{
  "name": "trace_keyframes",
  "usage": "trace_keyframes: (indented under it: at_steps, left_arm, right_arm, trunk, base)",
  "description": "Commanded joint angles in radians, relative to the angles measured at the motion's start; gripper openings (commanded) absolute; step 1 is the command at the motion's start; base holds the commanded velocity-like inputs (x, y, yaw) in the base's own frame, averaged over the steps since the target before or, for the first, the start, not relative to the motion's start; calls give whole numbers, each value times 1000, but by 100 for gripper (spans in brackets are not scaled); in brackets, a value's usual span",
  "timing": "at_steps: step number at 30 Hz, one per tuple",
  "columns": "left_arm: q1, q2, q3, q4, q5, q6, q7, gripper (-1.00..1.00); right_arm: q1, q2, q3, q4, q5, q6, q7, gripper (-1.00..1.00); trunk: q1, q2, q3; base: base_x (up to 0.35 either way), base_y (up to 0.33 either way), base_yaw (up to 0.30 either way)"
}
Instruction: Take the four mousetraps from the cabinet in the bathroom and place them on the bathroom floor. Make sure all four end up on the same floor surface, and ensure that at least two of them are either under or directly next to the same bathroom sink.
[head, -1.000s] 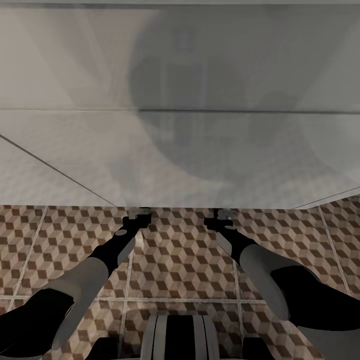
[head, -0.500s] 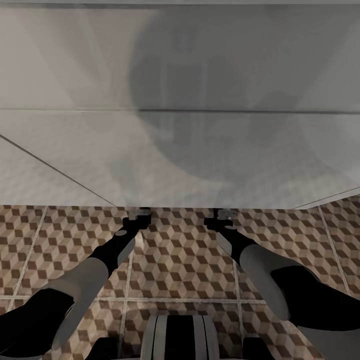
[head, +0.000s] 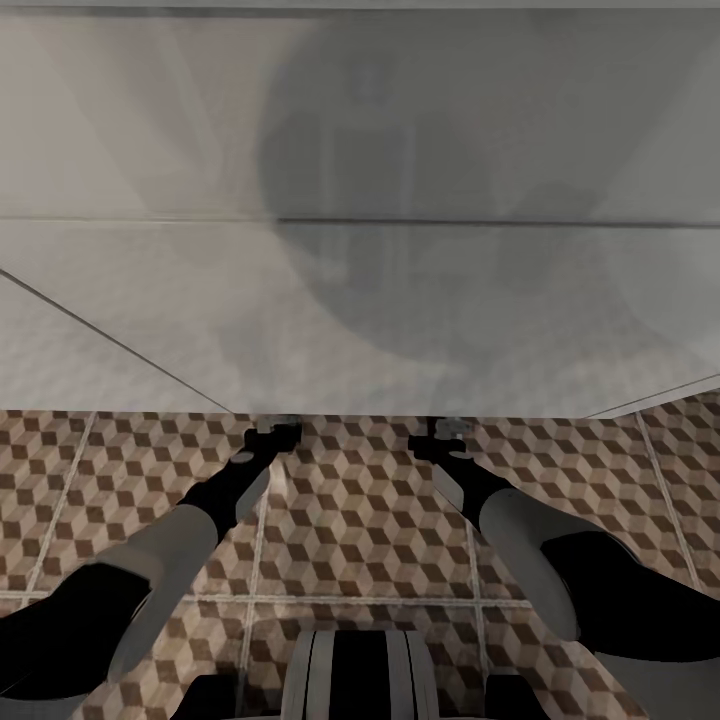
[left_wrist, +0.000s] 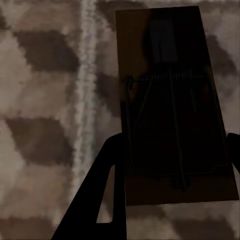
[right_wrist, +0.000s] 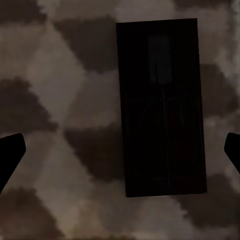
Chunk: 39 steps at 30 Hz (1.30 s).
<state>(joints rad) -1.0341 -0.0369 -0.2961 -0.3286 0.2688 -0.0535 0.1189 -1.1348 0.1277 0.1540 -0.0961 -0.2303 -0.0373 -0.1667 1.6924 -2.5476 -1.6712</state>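
**Now both traps are down under the vanity**

Since a second ago the left arm has shifted slightly. Left gripper (left_wrist: 172, 165) straddles a mousetrap (left_wrist: 170, 100), contact unclear; right gripper (right_wrist: 120, 152) spread wide, its mousetrap (right_wrist: 161, 107) flat on the bathroom floor (head: 370, 520).

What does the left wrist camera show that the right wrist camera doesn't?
Left wrist view: the left mousetrap close up, its spring and wire bar readable, a pale grout line beside it, and the left jaws right against its long edges; whether they grip it I cannot tell. Right wrist view: the right mousetrap, darker and plainer, with the right jaws spread wide, clear of it on both sides. Shared: a mousetrap in shadow over the cube-patterned bathroom floor.
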Motion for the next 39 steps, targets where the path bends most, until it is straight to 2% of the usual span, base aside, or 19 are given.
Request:
trace_keyframes:
  at_steps: [1, 9, 18, 39]
  left_arm:
    - [-5, -1, -9, 6, 8, -4, 9, -100]
    - [-27, -7, -8, 47, 6, -2, 7, -100]
    - [-29, -7, -8, 56, 6, 13, 7, -100]
    - [-29, -15, -10, 111, 6, 0, 7, -100]
  right_arm:
    - [0, 0, 9, 1, -11, -4, -4, 100]
    - [0, 0, 9, 1, -11, -4, -4, 100]
    - [-1, 0, 9, 1, -11, -4, -4, 100]
    - [-1, -2, 9, 20, -11, -17, -2, 100]
  trunk:
    - [0, 0, 0]
    - [0, 0, 0]
    - [0, 0, 0]
    - [0, 0, 0]
  base:
    - [0, 0, 0]
    - [0, 0, 0]
    - [0, 0, 0]
    - [0, 0, 0]
